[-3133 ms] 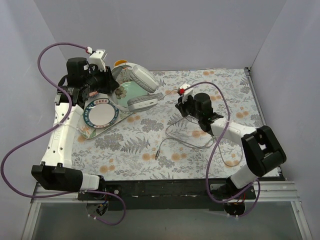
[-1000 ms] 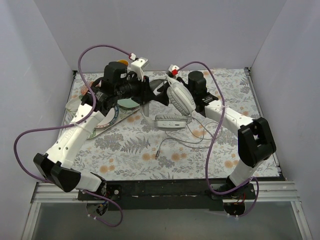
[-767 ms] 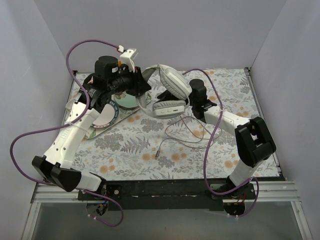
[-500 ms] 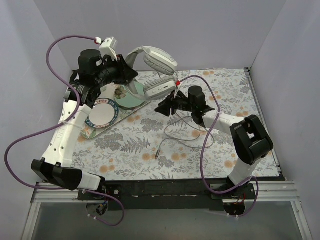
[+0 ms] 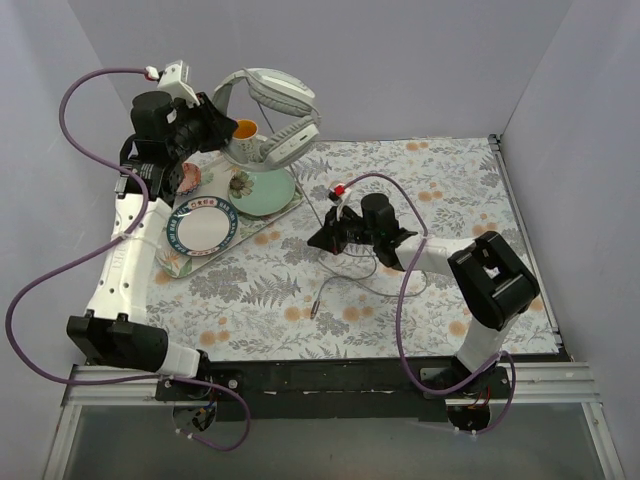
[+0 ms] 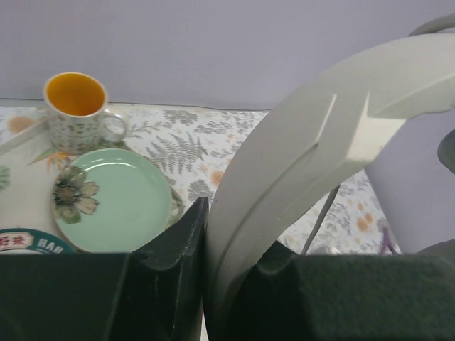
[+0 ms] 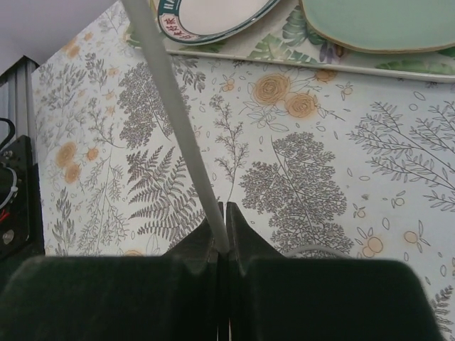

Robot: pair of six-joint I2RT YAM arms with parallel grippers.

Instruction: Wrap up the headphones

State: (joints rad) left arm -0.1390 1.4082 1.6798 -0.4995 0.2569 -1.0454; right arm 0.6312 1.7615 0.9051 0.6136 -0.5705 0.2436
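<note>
Your left gripper [image 5: 212, 122] is squeezed tight on the curved band of the light grey over-ear headphones [image 5: 285, 93]. It holds them up in the air at the back left of the table. In the left wrist view, its black fingers [image 6: 181, 245] press on both sides of the wide grey band. The padded earcups [image 5: 292, 143] hang over the round pale green plate [image 5: 258, 190], right by the flowery mug with the orange inside [image 5: 243, 131]. You cannot tell from above if they touch the mug.

Your right gripper [image 5: 322, 238] is low over the flowery table cloth [image 5: 480, 190], near the middle. Its jaws are pinched shut on the thin grey cord [image 7: 174, 114]. The cord runs in a straight line from the headphones down to that gripper. Past the gripper, the rest of the cord lies in loose loops on the cloth. The jack plug [image 5: 314, 309] rests nearer the front edge.

A white plate with a blue rim [image 5: 200, 227] sits on the leafy tray [image 5: 172, 262], beside the green plate.
</note>
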